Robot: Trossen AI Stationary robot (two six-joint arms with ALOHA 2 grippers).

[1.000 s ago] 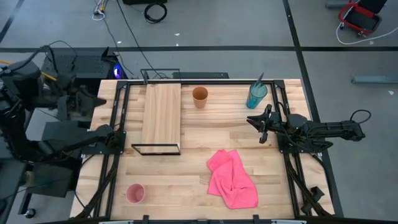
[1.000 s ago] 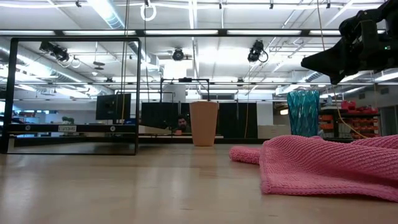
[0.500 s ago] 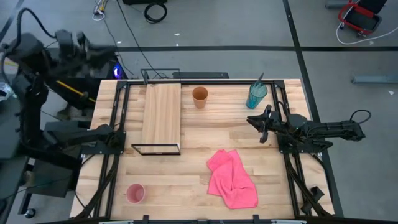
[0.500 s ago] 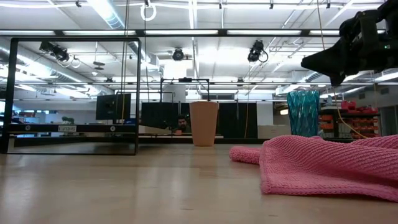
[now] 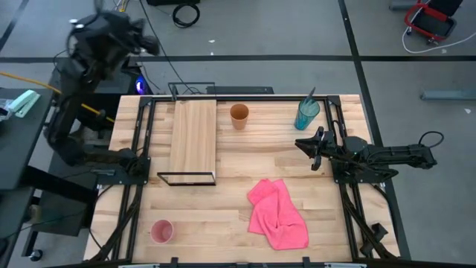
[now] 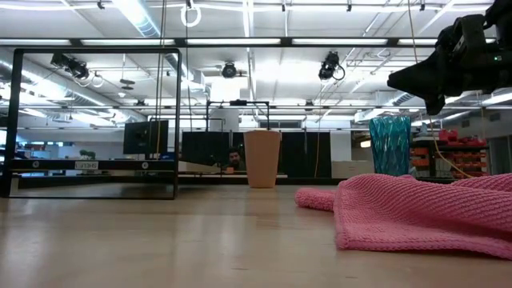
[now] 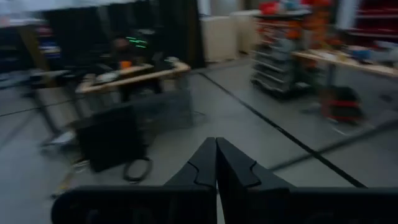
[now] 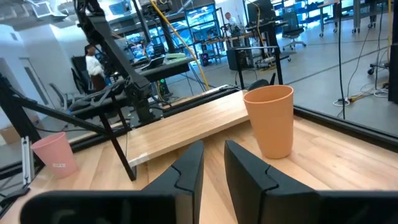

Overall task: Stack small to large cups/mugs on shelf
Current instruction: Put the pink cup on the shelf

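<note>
The orange cup (image 5: pixel 239 115) and the teal tumbler (image 5: pixel 306 114) stand upright on their bases near the table's far edge. The small pink cup (image 5: pixel 161 231) stands at the near left. The light-wood shelf (image 5: pixel 193 141) in its black frame lies left of the orange cup. My right gripper (image 5: pixel 308 151) is open and empty, just near of the tumbler, pointing toward the orange cup (image 8: pixel 270 121) and the shelf plank (image 8: pixel 186 127). My left gripper (image 5: pixel 149 46) is shut and empty, raised beyond the table's far left corner; in the left wrist view (image 7: pixel 216 146) it faces the room.
A crumpled pink cloth (image 5: pixel 277 214) lies at the near right of the table, and fills the right part of the foreground of the low view (image 6: pixel 416 212). Black frame rails (image 5: pixel 141 134) run along both sides of the table. Bare wood lies between the shelf and the cloth.
My left arm has moved from its raised position off the table's left side. It has stayed high and swung toward the far edge, out past the far left corner. Its gripper has tipped up to face the room.
</note>
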